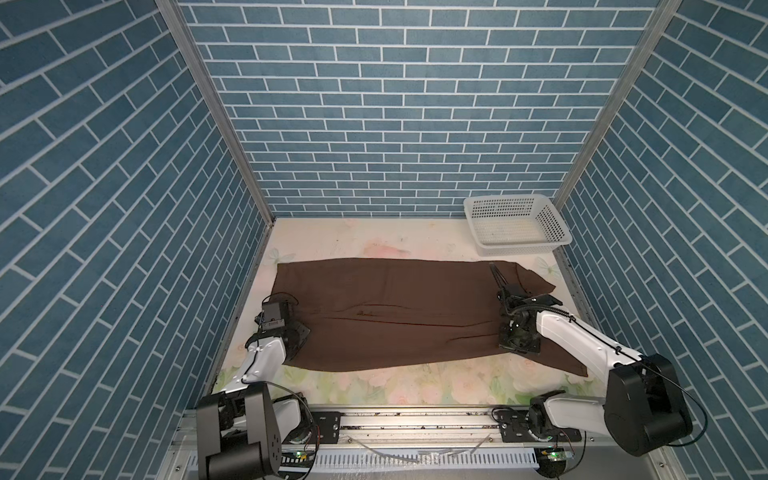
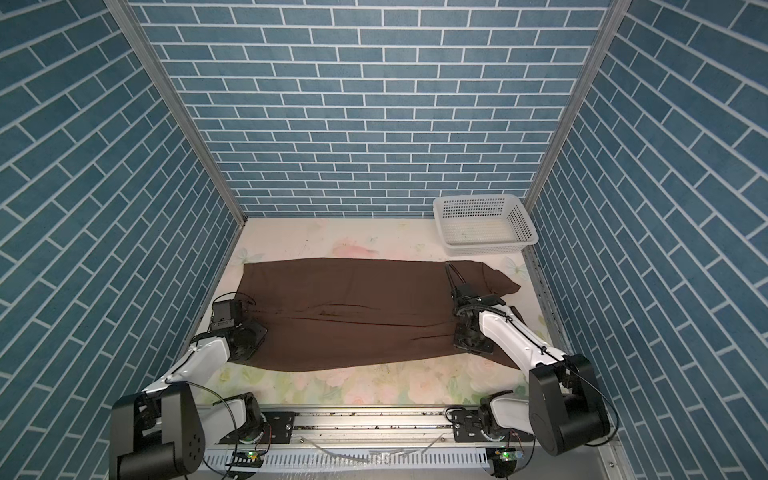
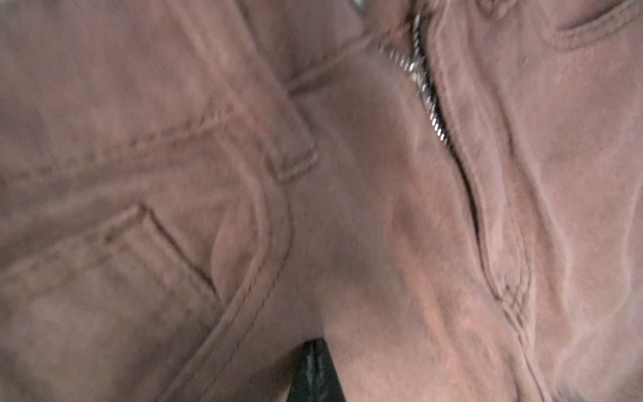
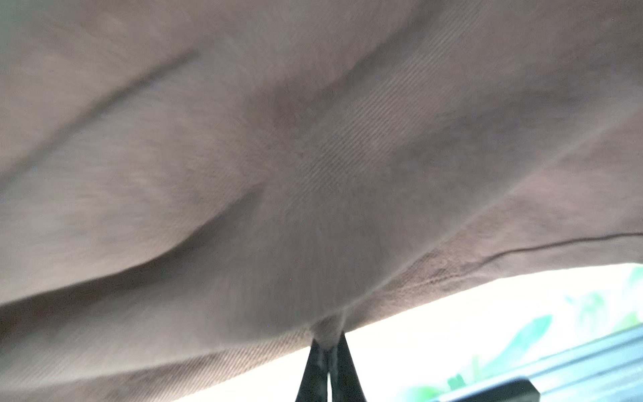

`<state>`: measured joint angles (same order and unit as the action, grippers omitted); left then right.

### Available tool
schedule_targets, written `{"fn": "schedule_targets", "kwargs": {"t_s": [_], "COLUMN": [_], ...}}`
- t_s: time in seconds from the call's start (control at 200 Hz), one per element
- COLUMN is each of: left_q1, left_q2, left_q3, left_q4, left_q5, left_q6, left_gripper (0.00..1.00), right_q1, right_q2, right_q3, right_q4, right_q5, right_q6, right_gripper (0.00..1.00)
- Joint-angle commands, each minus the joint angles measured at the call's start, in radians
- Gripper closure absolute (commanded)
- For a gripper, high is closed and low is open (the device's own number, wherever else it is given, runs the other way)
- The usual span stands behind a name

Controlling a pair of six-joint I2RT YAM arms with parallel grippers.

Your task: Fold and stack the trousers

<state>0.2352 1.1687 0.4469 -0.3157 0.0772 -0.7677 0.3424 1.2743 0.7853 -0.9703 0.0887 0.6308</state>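
Nearest the lens, the rail (image 1: 415,419) carries both arm bases. From it the arms reach out over the table (image 1: 374,241) to opposite ends of the trousers (image 1: 395,307). These lie flat across the table, waist to the left and legs to the right, in front of the basket (image 1: 519,249) in the far right corner.

The left gripper (image 3: 315,362) sits at the waist near the zip (image 3: 424,87). Both dark fingers show over bunched cloth, and its jaws are closed, apparently on a pinch of it. The right gripper (image 4: 327,343) has its jaws tight on a small tuck at the cloth's edge, at the leg end.

Pinching both ends at once looks meant to keep the length taut, so a fold would carry over evenly rather than sag midway.
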Motion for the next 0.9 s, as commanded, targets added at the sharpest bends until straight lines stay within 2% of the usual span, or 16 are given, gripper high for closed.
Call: {"fn": "schedule_targets", "kwargs": {"t_s": [0.0,0.12,0.285,0.42,0.445,0.495,0.55,0.6,0.685,0.715,0.76,0.8,0.835,0.895], "left_q1": [0.005,0.006,0.009,0.044,0.054,0.077,0.102,0.119,0.130,0.129,0.129,0.129,0.128,0.129], "left_q2": [0.039,0.019,-0.033,-0.120,-0.140,-0.181,-0.220,-0.249,-0.296,-0.309,-0.321,-0.326,-0.322,-0.304], "left_q3": [0.031,0.032,0.070,0.070,0.067,0.057,0.053,0.055,0.057,0.055,0.055,0.056,0.052,0.036], "left_q4": [-0.036,-0.043,-0.136,-0.208,-0.219,-0.235,-0.261,-0.293,-0.327,-0.324,-0.318,-0.305,-0.284,-0.224], "left_q5": [-0.065,-0.040,-0.077,-0.092,-0.097,-0.109,-0.126,-0.140,-0.134,-0.123,-0.105,-0.089,-0.068,-0.026], "left_q6": [0.030,0.016,0.044,0.045,0.044,0.049,0.057,0.062,0.060,0.058,0.056,0.053,0.050,0.038], "left_gripper": [1.00,1.00,1.00,1.00,1.00,1.00,1.00,1.00,1.00,0.99,0.89,0.86,0.86,0.86], "right_q1": [-0.006,-0.006,-0.006,-0.001,-0.001,-0.002,-0.002,-0.003,-0.005,-0.006,-0.006,-0.007,-0.008,-0.009], "right_q2": [-0.033,-0.117,-0.169,-0.188,-0.184,-0.174,-0.167,-0.167,-0.162,-0.159,-0.153,-0.152,-0.158,-0.172], "right_q3": [0.051,0.049,0.019,0.041,0.049,0.068,0.089,0.108,0.143,0.153,0.163,0.156,0.135,0.057], "right_q4": [-0.172,-0.268,-0.404,-0.428,-0.433,-0.443,-0.440,-0.425,-0.386,-0.362,-0.315,-0.252,-0.167,0.009], "right_q5": [-0.076,-0.161,-0.170,-0.215,-0.224,-0.221,-0.205,-0.193,-0.189,-0.184,-0.154,-0.130,-0.125,-0.159], "right_q6": [0.031,0.047,0.044,0.034,0.029,0.015,0.006,0.007,0.016,0.020,0.032,0.050,0.069,0.116], "right_gripper": [1.00,1.00,1.00,1.00,0.94,0.69,0.52,0.44,0.39,0.38,0.39,0.45,0.56,0.88]}}
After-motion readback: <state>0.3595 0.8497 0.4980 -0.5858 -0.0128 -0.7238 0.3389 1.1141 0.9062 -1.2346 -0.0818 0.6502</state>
